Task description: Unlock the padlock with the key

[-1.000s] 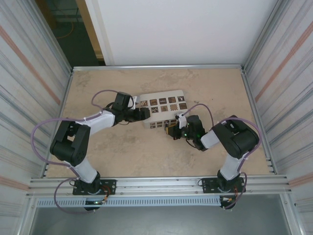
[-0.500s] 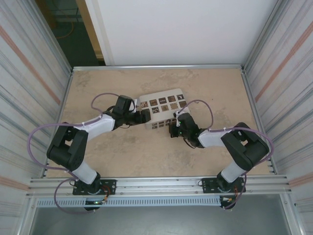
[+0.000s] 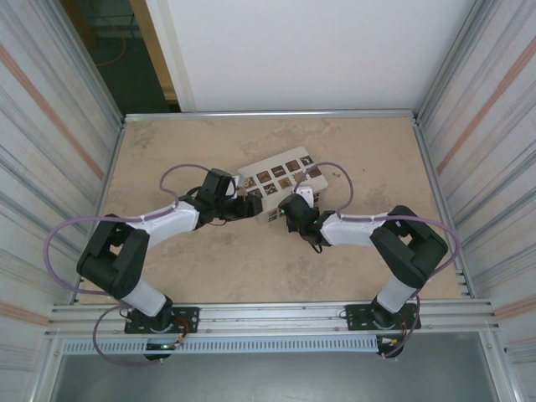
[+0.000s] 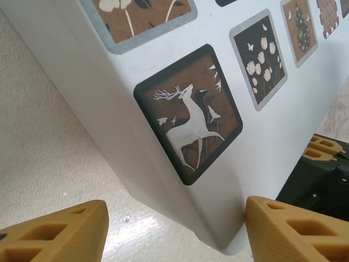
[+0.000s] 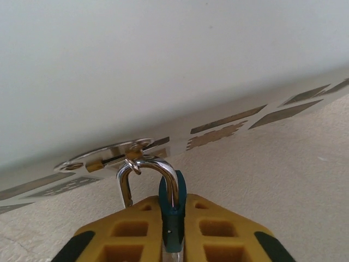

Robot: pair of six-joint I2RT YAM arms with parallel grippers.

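The white box (image 3: pixel 270 172) with picture tiles lies mid-table, turned at an angle. A teal padlock (image 5: pixel 173 214) hangs by its silver shackle (image 5: pixel 148 166) from the metal hasp (image 5: pixel 103 158) on the box's front. My right gripper (image 5: pixel 173 232) is shut on the padlock body, its yellow fingers (image 5: pixel 223 229) on both sides. The shackle's left leg ends free, outside the body. The key is hidden. My left gripper (image 4: pixel 174 232) is open, its fingers (image 4: pixel 57 232) straddling the box's near corner (image 4: pixel 234 240). From above, the left gripper (image 3: pixel 249 206) and right gripper (image 3: pixel 290 211) flank that corner.
A deer tile (image 4: pixel 188 112) faces the left wrist camera, with the right gripper's black body (image 4: pixel 319 174) just beyond the corner. Metal-ribbed walls (image 3: pixel 59 159) enclose the table on both sides. Open sandy tabletop (image 3: pixel 251 268) lies in front of the box.
The box has swung counterclockwise and shifted slightly. My right gripper moved along its front with the padlock. The left gripper shifted slightly at the box's near corner.
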